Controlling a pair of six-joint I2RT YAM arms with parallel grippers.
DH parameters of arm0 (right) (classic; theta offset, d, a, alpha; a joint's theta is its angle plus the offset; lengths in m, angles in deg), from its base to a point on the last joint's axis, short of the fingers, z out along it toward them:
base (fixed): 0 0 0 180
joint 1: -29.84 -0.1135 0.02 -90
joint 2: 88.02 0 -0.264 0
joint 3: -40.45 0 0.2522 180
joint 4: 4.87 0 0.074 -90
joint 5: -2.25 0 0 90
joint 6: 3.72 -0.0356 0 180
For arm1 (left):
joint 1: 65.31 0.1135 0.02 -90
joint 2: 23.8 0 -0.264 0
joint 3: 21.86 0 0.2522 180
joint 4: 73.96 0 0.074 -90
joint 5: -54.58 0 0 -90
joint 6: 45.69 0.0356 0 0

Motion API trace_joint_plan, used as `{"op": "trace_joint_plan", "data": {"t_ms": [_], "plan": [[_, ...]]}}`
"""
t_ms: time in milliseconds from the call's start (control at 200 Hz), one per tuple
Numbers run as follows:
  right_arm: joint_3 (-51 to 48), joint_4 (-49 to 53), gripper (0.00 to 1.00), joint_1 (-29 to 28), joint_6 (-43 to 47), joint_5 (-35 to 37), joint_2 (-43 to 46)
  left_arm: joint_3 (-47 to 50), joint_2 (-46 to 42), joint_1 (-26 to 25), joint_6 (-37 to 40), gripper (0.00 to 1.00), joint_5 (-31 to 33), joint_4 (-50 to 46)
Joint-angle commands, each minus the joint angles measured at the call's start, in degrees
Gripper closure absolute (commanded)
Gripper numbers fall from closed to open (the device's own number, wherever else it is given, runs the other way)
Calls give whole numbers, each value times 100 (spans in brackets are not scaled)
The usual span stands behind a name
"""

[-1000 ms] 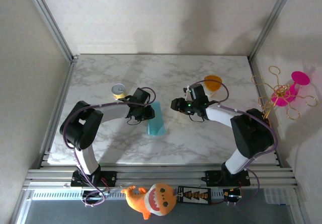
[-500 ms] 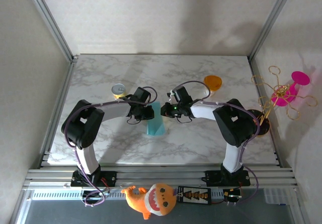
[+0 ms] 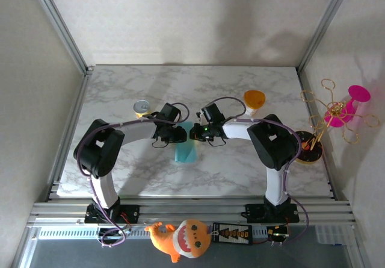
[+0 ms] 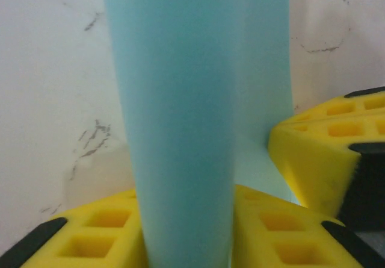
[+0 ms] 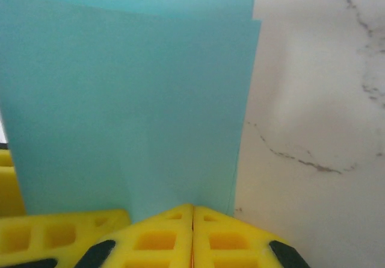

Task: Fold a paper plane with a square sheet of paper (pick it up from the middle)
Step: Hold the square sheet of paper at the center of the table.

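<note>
right fingers (image 5: pixel 156 238): yellow pads pressed flat together with no gap, and the near edge of the square sheet of paper (image 5: pixel 120 99) runs into their seam, pinched by the look of it.
left fingers (image 4: pixel 90 238): yellow pads apart. The teal paper stands as a rounded fold in the gap and touches both, but whether they squeeze it I cannot tell.
right gripper (image 3: pixel 195 134): at the right side of the paper. One of its yellow fingers sits just beside the fold in the left wrist view.
left gripper (image 3: pixel 175 135): at the left side of the paper, facing the right gripper across it.
square sheet of paper: folded over on itself, with two layers showing at one edge. Its far end lies between the two grippers and its near end points toward the arm bases, about mid-table.
table (image 3: pixel 240 165): white marble pattern.
yellow can (image 3: pixel 142 107): upright, near the left gripper on its far side, apart from the paper.
orange cup (image 3: pixel 254 99): beyond the right arm, well apart from the paper.
plush toy (image 3: pixel 180 238): orange, on the front rail between the arm bases.
</note>
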Motion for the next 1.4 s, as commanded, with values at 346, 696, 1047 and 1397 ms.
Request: {"op": "trace_joint_plan", "data": {"t_ms": [346, 696, 1047, 1397], "plan": [[139, 665, 90, -147, -19, 546, -336, 1271, -786, 66, -1369, 47, 59, 574], [162, 324, 77, -55, -236, 151, 43, 1007, -378, -88, -1572, 57, 407, 259], [-489, -276, 69, 360, -543, 301, 1021, 989, 167, -416, -2097, 57, 1118, -19], [-605, -271, 69, 451, -320, 222, 1028, 901, 348, -571, -1897, 53, 1055, -49]]}}
